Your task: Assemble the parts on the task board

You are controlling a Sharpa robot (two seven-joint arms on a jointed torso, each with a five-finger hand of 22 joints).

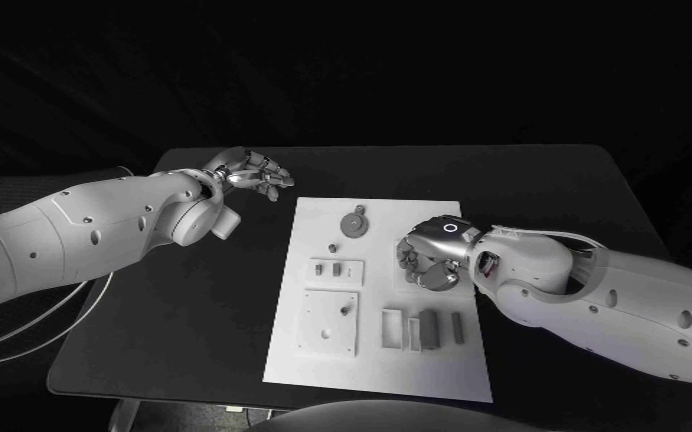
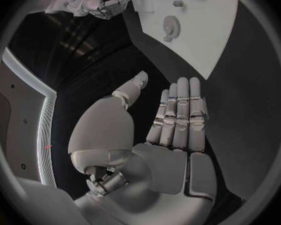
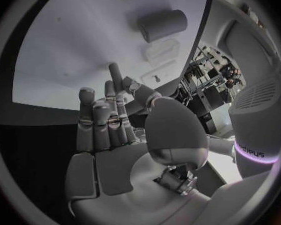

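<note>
Fingers (image 1: 433,270) (right) above task board (image 1: 378,352).

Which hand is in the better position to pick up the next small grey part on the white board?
Probably the right hand: it hovers closed on a small grey cylinder over the white task board, beside the round grey gear-like part. The left hand is open, but over the black table, off the board.

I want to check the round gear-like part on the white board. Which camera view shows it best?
The head view: the gear-like part lies unobstructed near the task board's far edge. The left wrist view shows it small and distorted. In the right wrist view I cannot identify it.
</note>
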